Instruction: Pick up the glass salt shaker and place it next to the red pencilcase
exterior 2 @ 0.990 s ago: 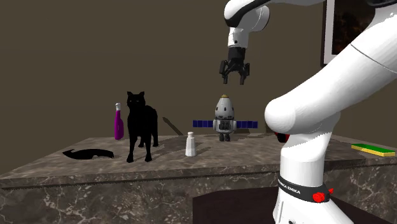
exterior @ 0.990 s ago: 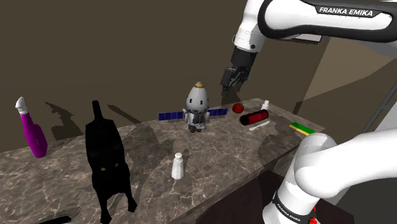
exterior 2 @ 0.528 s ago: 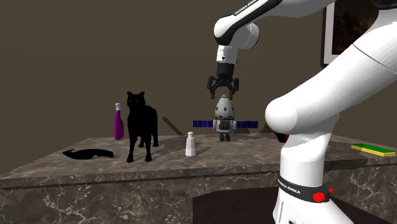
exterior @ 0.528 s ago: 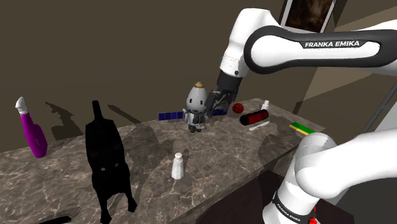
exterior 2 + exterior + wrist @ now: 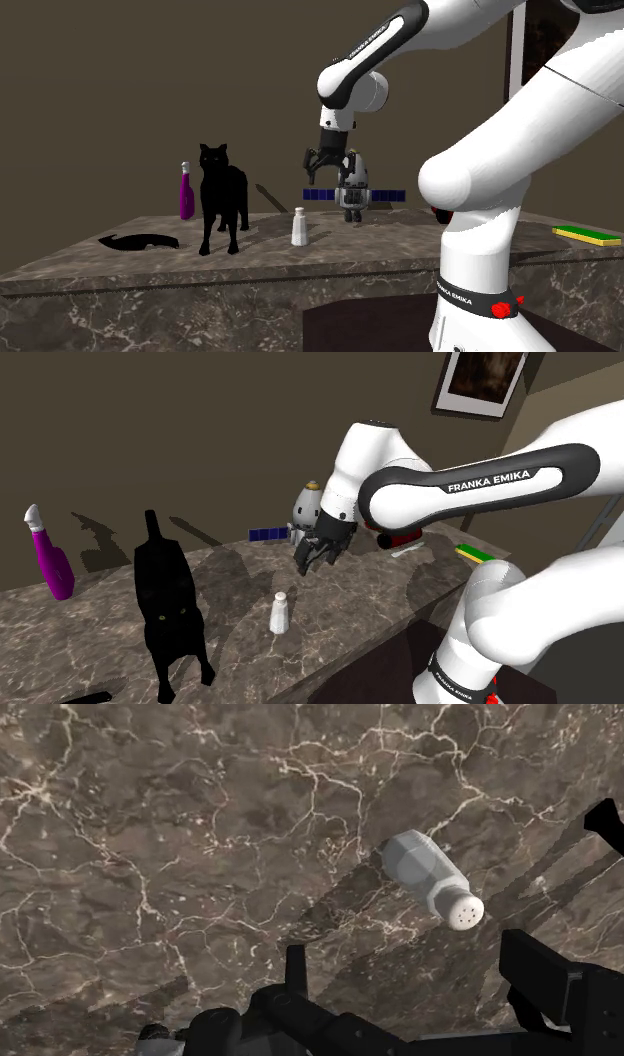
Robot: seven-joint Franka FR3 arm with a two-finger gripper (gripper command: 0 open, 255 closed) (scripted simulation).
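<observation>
**Salt Shaker: Location and Grasp Notes**

The salt shaker (image 5: 280, 612) stands upright on the desk (image 5: 345, 607), near the front edge, between the black cat figure (image 5: 170, 602) and the end effector (image 5: 308, 560). It is drawn pale grey-white; its material does not plainly show. The red pencil case (image 5: 404, 539) lies well apart from it, toward the shoulder view's right, partly hidden behind the arm.

The end effector hangs above the desk in front of the toy spacecraft (image 5: 308, 502). In the shoulder view it is higher than the shaker and to its right. Its fingers (image 5: 538, 972) stand apart and clasp nothing. In the wrist view the shaker sits ahead of the fingers, nearer one than the other, touched by neither.

Handling, as judged: the shaker is small, rigid and probably light. Its sides look smooth, so slip is likely under a weak grip. It is tall and narrow, so a sideways nudge could topple it. If it is glass, as the task states, a fall risks breakage.

Recommended hold: across the wide body, below the narrower cap, with the shaker centred between the fingers before closing.
</observation>
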